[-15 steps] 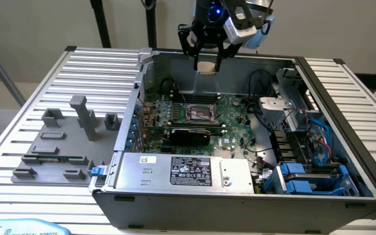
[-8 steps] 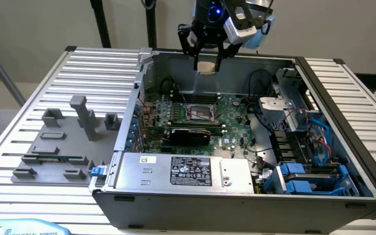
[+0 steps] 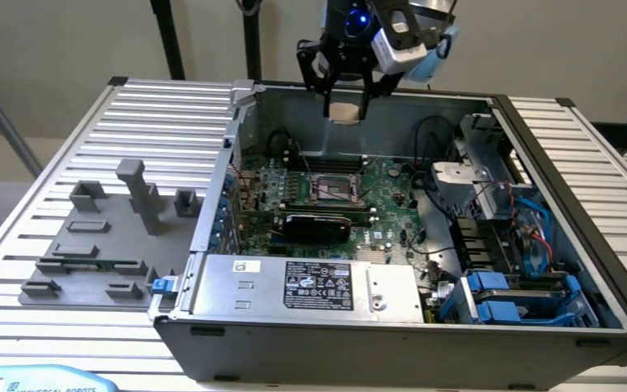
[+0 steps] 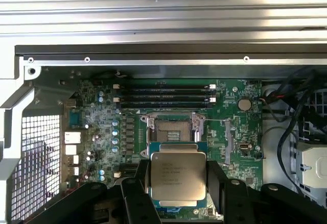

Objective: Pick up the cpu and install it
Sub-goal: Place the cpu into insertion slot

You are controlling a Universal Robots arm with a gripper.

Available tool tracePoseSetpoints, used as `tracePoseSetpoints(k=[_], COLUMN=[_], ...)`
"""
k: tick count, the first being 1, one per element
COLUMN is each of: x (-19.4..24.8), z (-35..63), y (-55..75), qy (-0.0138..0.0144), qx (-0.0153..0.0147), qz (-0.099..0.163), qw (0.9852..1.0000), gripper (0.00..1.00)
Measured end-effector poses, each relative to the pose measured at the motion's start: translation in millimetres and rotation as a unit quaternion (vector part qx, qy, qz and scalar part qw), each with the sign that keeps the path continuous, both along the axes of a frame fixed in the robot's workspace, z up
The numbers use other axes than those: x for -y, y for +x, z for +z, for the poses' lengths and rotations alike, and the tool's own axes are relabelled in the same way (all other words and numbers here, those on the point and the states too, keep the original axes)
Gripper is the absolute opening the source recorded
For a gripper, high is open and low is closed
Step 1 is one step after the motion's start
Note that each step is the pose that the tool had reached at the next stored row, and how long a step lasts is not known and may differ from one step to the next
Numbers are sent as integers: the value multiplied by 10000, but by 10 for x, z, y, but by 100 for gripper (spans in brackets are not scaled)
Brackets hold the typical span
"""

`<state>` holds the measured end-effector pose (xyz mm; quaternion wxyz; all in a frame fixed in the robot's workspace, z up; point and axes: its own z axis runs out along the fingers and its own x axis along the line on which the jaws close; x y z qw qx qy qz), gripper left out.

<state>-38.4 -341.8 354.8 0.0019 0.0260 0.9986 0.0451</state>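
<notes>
Held the cpu (image 4: pixel 178 178) by two opposite edges, gripper (image 4: pixel 178 196) clamped on it, chip flat and face up. Hung well above the open case (image 3: pixel 401 335), clear of the board. Seemingly stopped high above the empty socket (image 4: pixel 175 130) underneath, edges square to it. Farther off, memory slots (image 4: pixel 163 94).

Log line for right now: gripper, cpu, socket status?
gripper: shut on cpu | cpu: held in air above open computer case | socket: empty, cpu not yet seated
</notes>
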Motion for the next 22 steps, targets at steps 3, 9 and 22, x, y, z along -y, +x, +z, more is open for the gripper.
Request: tracePoseSetpoints(k=[3,9,22], x=[0,0,0], z=[-6,-32,-141], y=[0,0,0], qy=[1,0,1], qx=[0,1,1], qz=[-270,-819,-1987], qw=[9996,9966,9801], gripper=[55,55,55])
